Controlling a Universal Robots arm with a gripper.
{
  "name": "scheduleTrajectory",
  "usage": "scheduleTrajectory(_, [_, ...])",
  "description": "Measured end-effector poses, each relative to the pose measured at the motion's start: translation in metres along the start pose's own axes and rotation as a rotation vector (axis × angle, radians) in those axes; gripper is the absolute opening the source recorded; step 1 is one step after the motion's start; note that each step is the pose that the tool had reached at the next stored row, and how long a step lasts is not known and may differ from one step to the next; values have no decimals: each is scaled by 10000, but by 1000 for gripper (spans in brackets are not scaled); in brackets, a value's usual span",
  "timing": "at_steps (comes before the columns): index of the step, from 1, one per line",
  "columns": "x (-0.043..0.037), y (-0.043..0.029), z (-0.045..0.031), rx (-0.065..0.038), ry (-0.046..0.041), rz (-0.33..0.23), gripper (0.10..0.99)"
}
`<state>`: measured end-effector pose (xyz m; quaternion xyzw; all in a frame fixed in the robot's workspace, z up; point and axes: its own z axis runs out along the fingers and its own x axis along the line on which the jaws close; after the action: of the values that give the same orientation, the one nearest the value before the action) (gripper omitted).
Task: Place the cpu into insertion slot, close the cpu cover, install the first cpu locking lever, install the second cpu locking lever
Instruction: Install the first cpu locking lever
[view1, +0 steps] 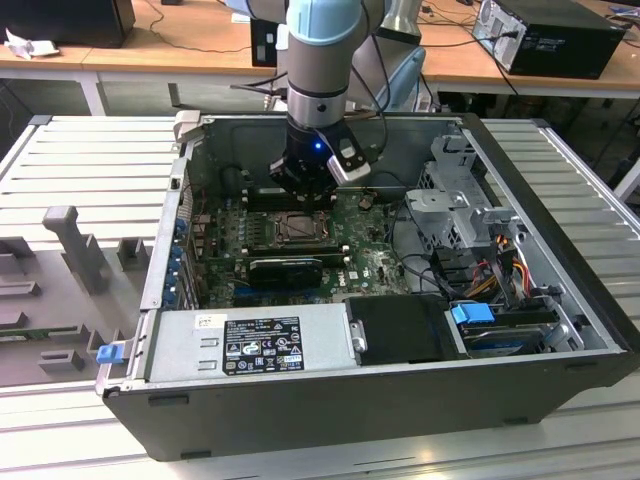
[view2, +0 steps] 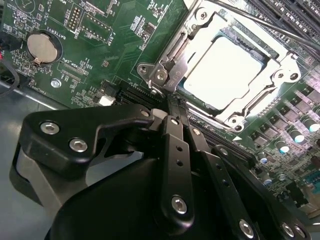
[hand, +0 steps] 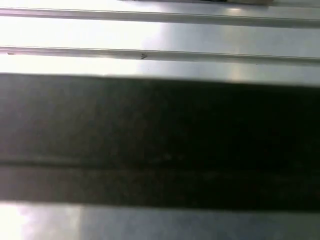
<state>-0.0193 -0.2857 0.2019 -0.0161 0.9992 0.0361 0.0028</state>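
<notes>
Second wrist view has the gripper (view2: 172, 107) clenched, its black fingers (view2: 176, 145) pressed together and holding nothing, tips just short of the socket. Directly beyond them the cpu (view2: 225, 70) sits in the slot, with the cpu cover (view2: 272, 82) closed flat around it on the green motherboard (view2: 115, 35).

Nothing can be read with certainty. Low in the exterior view, left of centre, a black label (view1: 262, 346) on the power supply (view1: 250, 345) carries white print and small signs, with a small white sticker (view1: 209, 320) beside it. In the second wrist view, fine white lettering marks the green motherboard (view2: 100, 45) around the coin cell battery (view2: 42, 47).
</notes>
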Motion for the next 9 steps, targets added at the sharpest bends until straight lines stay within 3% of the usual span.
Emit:
scheduleTrajectory(3, [-2, 0, 1, -128, -4, 1, 106])
scheduleTrajectory(9, [-4, 7, -93, -93, -3, -2, 106])
